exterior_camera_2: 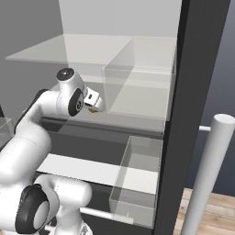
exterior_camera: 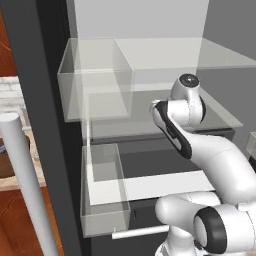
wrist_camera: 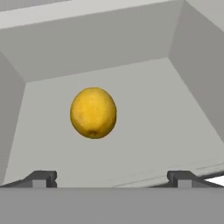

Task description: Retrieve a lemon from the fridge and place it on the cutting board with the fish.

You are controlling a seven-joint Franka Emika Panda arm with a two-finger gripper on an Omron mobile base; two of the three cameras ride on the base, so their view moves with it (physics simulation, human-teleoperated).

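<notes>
The lemon (wrist_camera: 93, 113) lies on a pale grey shelf inside the open fridge (exterior_camera: 140, 20), a little left of centre in the hand view. My gripper (wrist_camera: 112, 177) is open, its two dark fingertips (wrist_camera: 41, 178) spread wide just short of the lemon with nothing between them. In the right base view the hand (exterior_camera_2: 93, 100) reaches into the middle shelf level, and the arm (exterior_camera: 180, 117) stretches forward into the fridge. The cutting board and the fish are out of view.
Clear door bins hang on the left door (exterior_camera: 95, 85) and the right door (exterior_camera_2: 142, 87), with lower bins (exterior_camera: 102, 200) beneath. Long white bar handles (exterior_camera: 25, 185) (exterior_camera_2: 206, 179) stand close on both sides. The shelf's side walls (wrist_camera: 197, 65) close in around the lemon.
</notes>
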